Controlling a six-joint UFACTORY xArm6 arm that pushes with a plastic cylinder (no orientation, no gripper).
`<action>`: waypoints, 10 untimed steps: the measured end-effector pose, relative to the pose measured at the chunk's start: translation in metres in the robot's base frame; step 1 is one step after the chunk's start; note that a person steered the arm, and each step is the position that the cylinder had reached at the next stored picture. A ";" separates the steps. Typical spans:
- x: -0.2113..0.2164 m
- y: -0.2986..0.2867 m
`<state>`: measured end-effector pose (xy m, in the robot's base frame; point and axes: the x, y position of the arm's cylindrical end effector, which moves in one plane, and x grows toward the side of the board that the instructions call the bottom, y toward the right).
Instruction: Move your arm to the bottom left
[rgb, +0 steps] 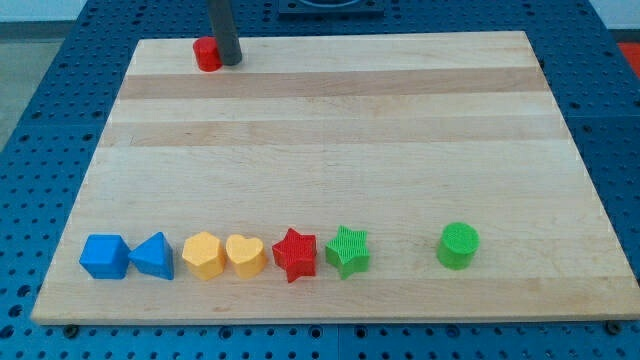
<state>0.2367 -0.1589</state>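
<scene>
My tip (230, 60) rests at the view's top left of the wooden board (330, 130), touching the right side of a small red cylinder (207, 54). Along the view's bottom stands a row of blocks, far from the tip: a blue cube (104, 256), a blue triangle (153, 256), a yellow hexagon (203, 255), a yellow heart (245, 255), a red star (295, 254), a green star (347, 250) and, apart to the right, a green cylinder (458, 245).
The board lies on a blue perforated table (40, 110). The board's left edge slants outward toward the view's bottom.
</scene>
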 end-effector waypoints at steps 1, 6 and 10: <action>-0.003 -0.021; 0.052 0.041; 0.190 -0.120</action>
<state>0.4262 -0.2793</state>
